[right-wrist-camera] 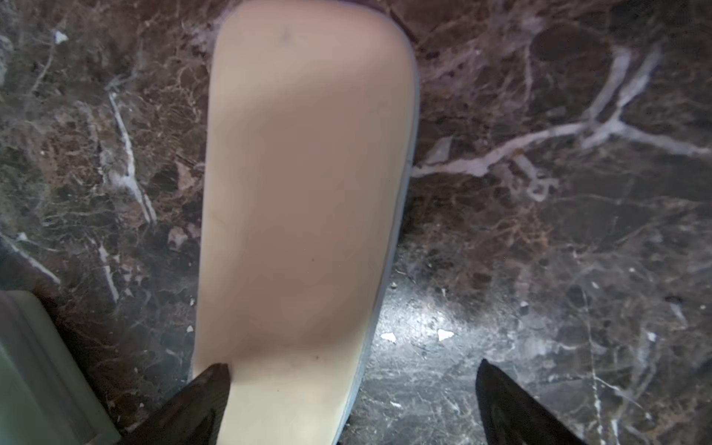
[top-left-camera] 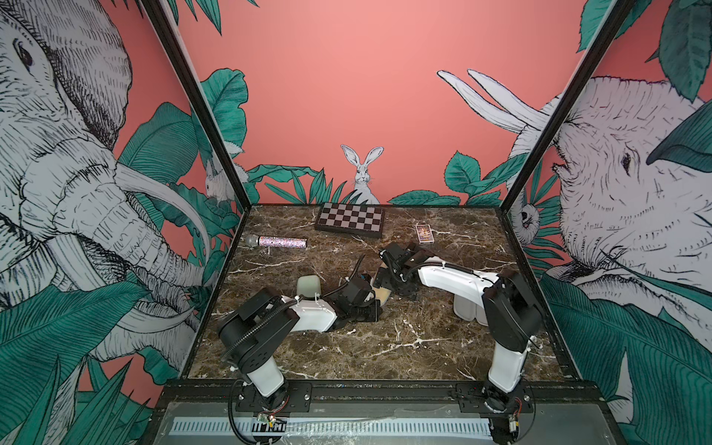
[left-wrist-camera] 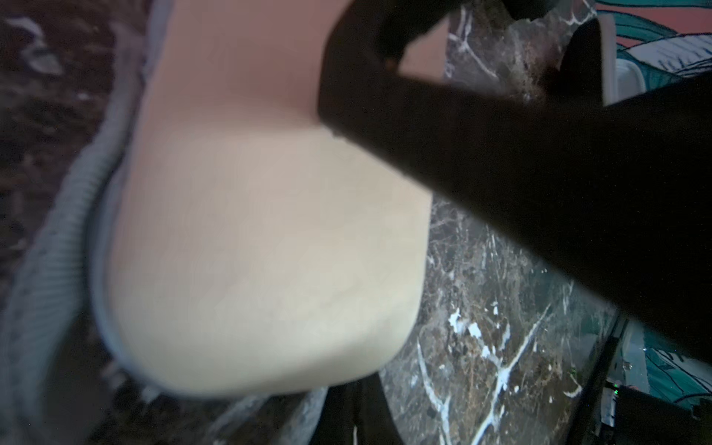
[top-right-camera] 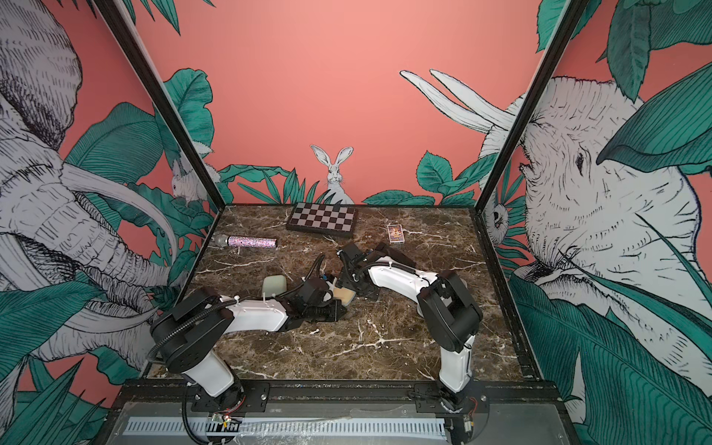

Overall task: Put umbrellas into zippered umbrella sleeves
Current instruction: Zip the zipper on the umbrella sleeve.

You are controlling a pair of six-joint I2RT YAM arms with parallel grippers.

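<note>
A cream zippered umbrella sleeve (right-wrist-camera: 304, 192) lies closed on the marble table, and both top views show a bit of it (top-left-camera: 384, 294) (top-right-camera: 344, 294) between the two arms. My right gripper (right-wrist-camera: 352, 375) is open over its far end; one fingertip (right-wrist-camera: 215, 377) rests at the sleeve's edge, the other stands off over bare marble. My left gripper (left-wrist-camera: 354, 416) is shut at the sleeve's (left-wrist-camera: 262, 250) other end, by the grey zipper edge (left-wrist-camera: 57, 231); I cannot see anything between its fingers. A mint green sleeve (top-left-camera: 308, 287) lies behind the left arm. The umbrellas are out of view.
At the back of the table lie a checkered board box (top-left-camera: 350, 220), a glittery microphone (top-left-camera: 278, 242) and a small card box (top-left-camera: 424, 233). The two wrists crowd close together mid-table. Printed walls close in the table on three sides.
</note>
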